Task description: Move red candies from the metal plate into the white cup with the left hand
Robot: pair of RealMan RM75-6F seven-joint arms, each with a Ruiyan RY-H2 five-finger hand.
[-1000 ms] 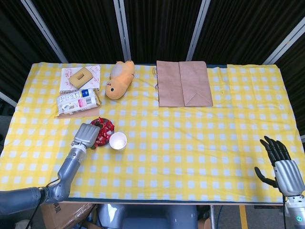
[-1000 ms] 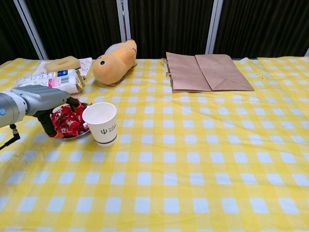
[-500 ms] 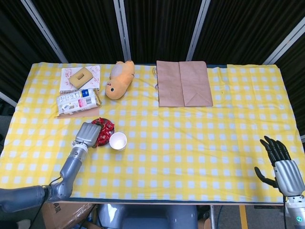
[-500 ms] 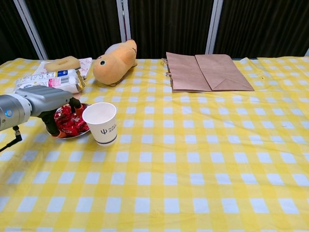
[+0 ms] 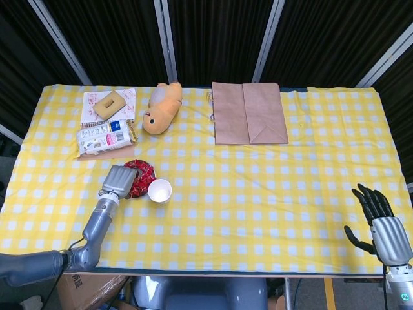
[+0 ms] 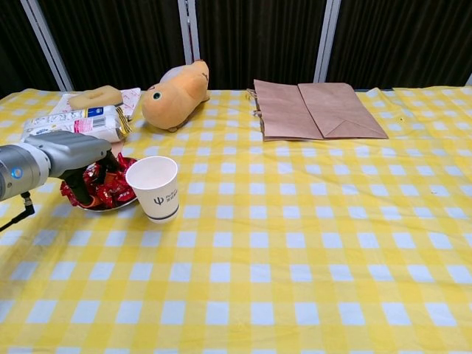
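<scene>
Red wrapped candies [image 6: 112, 189] lie heaped on a small metal plate [image 6: 110, 209] at the table's left side. The white paper cup [image 6: 153, 188] stands upright just to the plate's right, almost touching it. My left hand [image 6: 71, 157] is over the left part of the plate, its dark fingers [image 6: 77, 182] bent down into the candies; the pile hides whether they hold one. From the head view, the left hand [image 5: 118, 180] covers the plate's near-left side, with the candies [image 5: 141, 174] and cup [image 5: 159, 191] beside it. My right hand [image 5: 381, 222] hangs at the front right corner, fingers spread, empty.
Behind the plate lie a white and blue packet [image 5: 103, 137] and a printed sheet with a tan block [image 5: 110, 105]. An orange plush toy [image 5: 161, 109] lies at the back, and a flat brown paper bag [image 5: 249, 121] to its right.
The left hand has stayed in place over the plate and its fingers have closed further in the candies. The cup and right hand have not moved.
</scene>
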